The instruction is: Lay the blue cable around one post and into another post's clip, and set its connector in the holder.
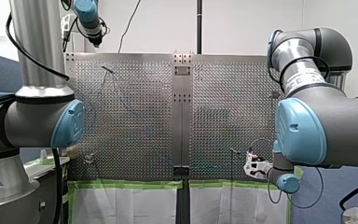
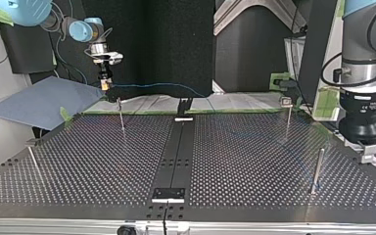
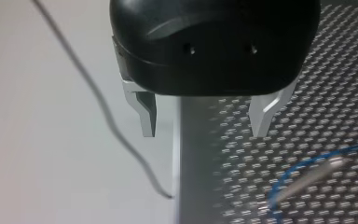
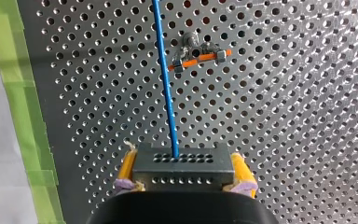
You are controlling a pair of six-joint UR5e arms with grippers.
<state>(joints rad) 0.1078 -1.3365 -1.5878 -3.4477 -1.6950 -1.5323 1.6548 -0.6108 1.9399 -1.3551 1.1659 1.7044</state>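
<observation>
- at about ten o'clock in the top view, close to the far edge of the silver perforated metal table, my right gripper hangs with its yellow pads pressed onto the two side faces of the dark grey, hole-patterned block connector.
- the thin blue cable leaves the connector's front face and runs straight ahead of that gripper. it passes just beside a small metal post with an orange clip and, as far as i can see, is not in the clip. in the top view it trails off toward three o'clock along the far edge, and i cannot see where it ends.
- i judge the cable light and limp: it should sag, follow any pull and keep no bend of its own. the rigid block is the sound place to hold. any second hold belongs on the cable near the post being rounded, and pulls should be gentle to spare the joint at the connector.
- my left gripper is empty, its bare metal fingers spread wide over the table's edge. a loop of blue cable lies beyond them.
- the middle of the table is open. in the top view, slim metal posts stand at ten, two, four and eight o'clock, and each could snag slack.
- green tape marks the table edge beside my right gripper, and a loose black wire hangs beside my left.
</observation>
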